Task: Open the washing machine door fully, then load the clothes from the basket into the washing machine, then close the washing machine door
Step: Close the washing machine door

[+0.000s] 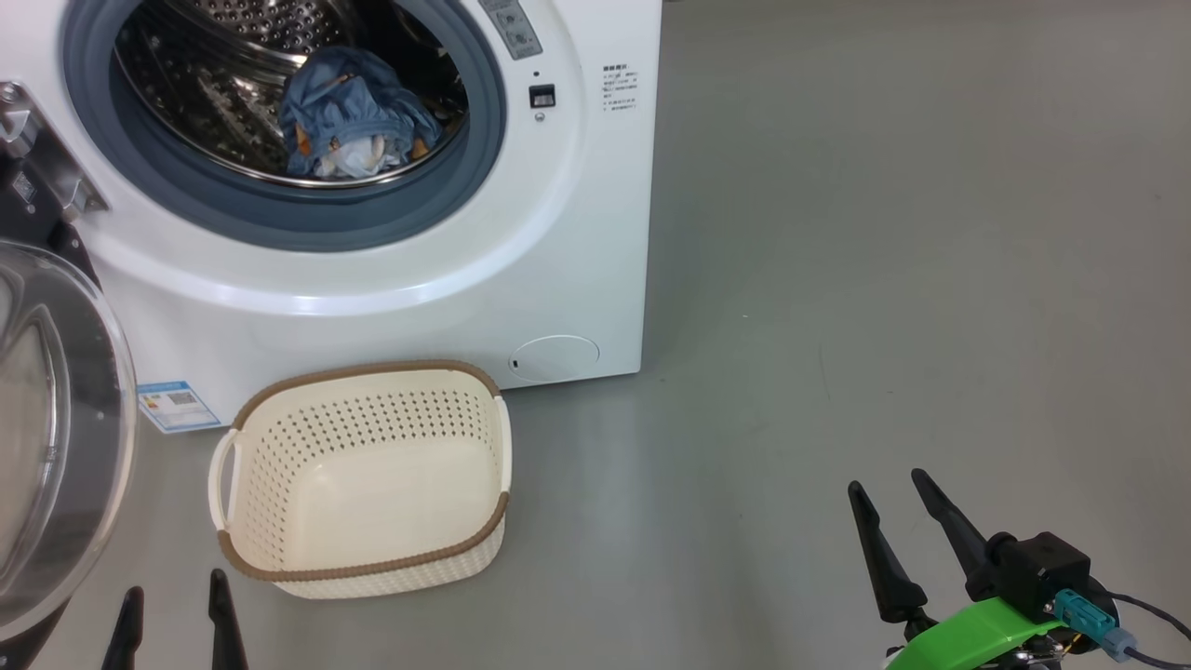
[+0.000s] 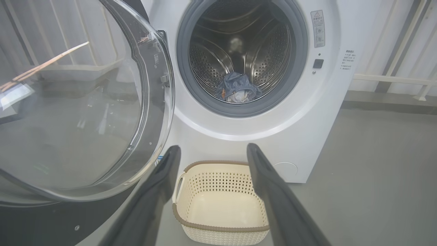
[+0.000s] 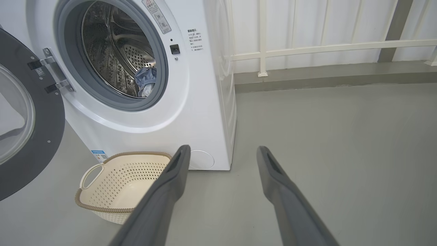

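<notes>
Clothes are lying bundled in the steel drum, well beyond both pincers. Nearest, the left gripper is hanging with its two dark fingers spread wide, gripping nothing. Just ahead of its tips the cream basket is sitting on the grey floor, showing its bare bottom. On that gripper's outer side the washing machine door is standing swung wide, its glass bowl crowding that flank. The right gripper is gaping too, holding nothing, over floor well apart from the basket. Behind the basket the washing machine is rising, its blue-grey rubber ring framing the mouth, with a blue label and a round hatch sitting low on its front. Farther past the right gripper, a white railing is running along the wall.
</notes>
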Robot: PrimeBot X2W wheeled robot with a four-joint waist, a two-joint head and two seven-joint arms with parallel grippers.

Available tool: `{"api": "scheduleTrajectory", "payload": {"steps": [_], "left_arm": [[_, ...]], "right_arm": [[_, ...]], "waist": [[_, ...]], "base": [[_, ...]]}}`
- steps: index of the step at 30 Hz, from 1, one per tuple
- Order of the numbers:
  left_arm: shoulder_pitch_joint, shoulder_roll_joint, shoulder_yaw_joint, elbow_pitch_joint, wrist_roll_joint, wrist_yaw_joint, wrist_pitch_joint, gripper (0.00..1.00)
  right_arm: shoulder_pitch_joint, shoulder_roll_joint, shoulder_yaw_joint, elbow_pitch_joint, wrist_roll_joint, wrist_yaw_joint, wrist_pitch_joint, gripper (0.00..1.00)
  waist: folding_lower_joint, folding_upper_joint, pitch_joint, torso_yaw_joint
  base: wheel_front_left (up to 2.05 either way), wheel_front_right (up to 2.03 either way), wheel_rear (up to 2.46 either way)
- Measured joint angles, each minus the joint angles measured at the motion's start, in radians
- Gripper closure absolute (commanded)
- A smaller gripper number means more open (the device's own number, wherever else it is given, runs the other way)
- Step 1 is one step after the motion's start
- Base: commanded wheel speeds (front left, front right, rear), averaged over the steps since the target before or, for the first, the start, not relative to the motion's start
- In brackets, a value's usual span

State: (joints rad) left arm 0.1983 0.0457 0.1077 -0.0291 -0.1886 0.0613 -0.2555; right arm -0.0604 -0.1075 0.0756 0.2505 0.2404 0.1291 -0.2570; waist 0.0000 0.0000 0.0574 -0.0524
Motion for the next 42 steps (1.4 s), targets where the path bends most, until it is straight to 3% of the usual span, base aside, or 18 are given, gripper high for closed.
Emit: {"api": "scheduleTrajectory", "payload": {"steps": [25,33,42], "left_arm": [[0.001,0.000,-0.002,-0.008,0.000,0.000,0.000,0.00],[0.002,0.000,-0.009,-0.014,-0.020,0.002,0.000,0.00],[0.026,0.000,-0.019,-0.023,-0.021,0.018,0.000,0.00]], "right_arm": [[0.000,-0.010,0.007,0.002,0.000,0.000,0.000,0.00],[0.003,-0.013,0.010,0.001,-0.001,0.000,0.000,0.00],[0.015,-0.015,0.017,0.001,-0.001,0.000,0.000,0.00]], "waist": [[0.0000,0.0000,-0.023,0.025],[0.0000,0.0000,-0.031,0.071],[0.0000,0.0000,-0.040,0.174]], "base": [[0.00,0.00,0.00],[0.00,0.00,0.00],[0.00,0.00,0.00]]}}
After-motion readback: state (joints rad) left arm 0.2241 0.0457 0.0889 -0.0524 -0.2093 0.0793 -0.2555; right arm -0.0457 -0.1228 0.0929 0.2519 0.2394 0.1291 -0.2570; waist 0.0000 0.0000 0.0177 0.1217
